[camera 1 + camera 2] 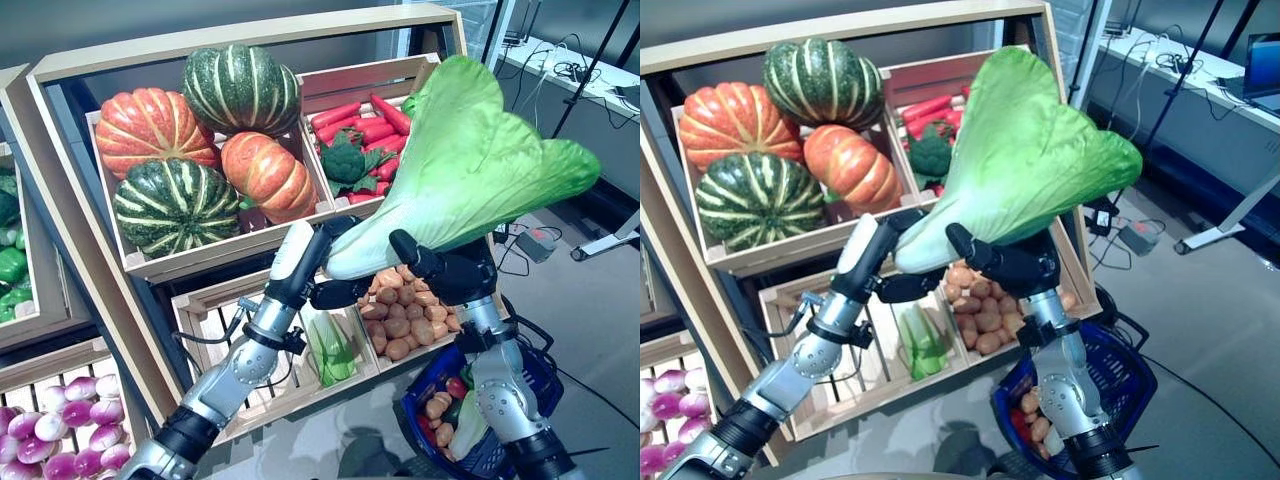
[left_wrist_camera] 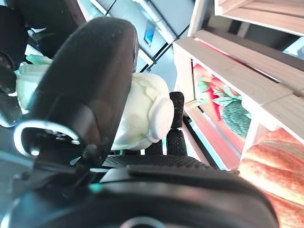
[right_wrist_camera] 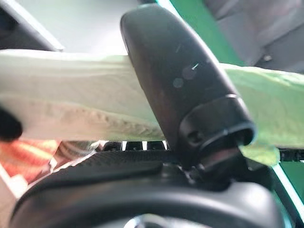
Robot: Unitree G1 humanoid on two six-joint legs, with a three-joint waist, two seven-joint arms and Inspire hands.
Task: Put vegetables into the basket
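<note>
We see the left hand curled round the pale stalk of a big leafy cabbage [image 1: 470,160], held aloft: left hand [image 1: 330,290] at its 8 o'clock, open right hand [image 1: 445,272] at 6. Below, at 5 o'clock, the blue basket [image 1: 540,385] holds small vegetables. Wooden crates [image 1: 180,262] hold ribbed pumpkins [image 1: 150,125].

cabbage [image 1: 470,160]: pale green leaves, whitish stem
pumpkins [image 1: 200,140]: orange ribbed; dark green, cream-striped
basket [image 1: 528,385]: blue
turnips [image 1: 70,425]: purple and white
</note>
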